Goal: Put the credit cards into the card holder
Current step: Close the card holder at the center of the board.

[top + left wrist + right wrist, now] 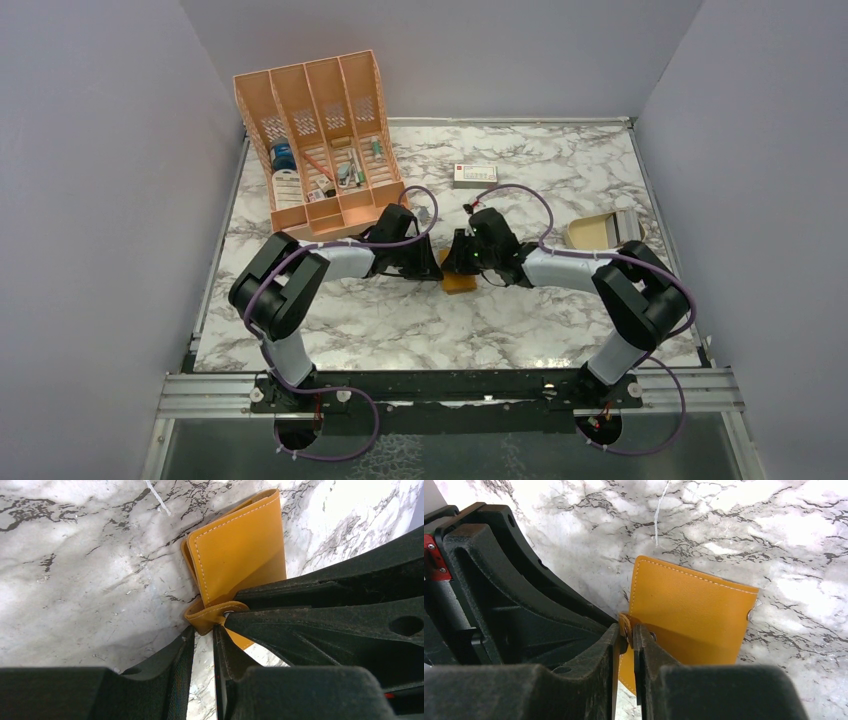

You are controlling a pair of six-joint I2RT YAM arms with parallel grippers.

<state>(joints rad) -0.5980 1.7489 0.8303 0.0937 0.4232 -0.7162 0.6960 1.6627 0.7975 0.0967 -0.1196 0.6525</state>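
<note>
Overhead view first: one mustard card holder (460,283) flat on the marble table (400,320) near centre, left gripper (436,268) and right gripper (456,262) meeting over its left edge, jaws hidden beneath the wrists. Shown only here: one orange desk organiser (320,140) with four slots at far left, one white box (475,175) beyond the arms, one tan dish (588,235) at right with grey credit cards (627,226) at its right end, well apart from the holder and too small to count.

Left wrist view: holder closed, stitched face up, strap tab (207,616) curling off its near corner. Left jaws narrow, a slit of table between them, tab's fold right at their tips; cannot tell whether pinched. Right jaws entering from the right, closed onto the tab's end.

Right wrist view: same tab clamped between the right jaws, barely a gap. Metal stud (750,614) on the holder's right edge, out of sight in the other views. Left gripper's black body close against the tab on the left.
</note>
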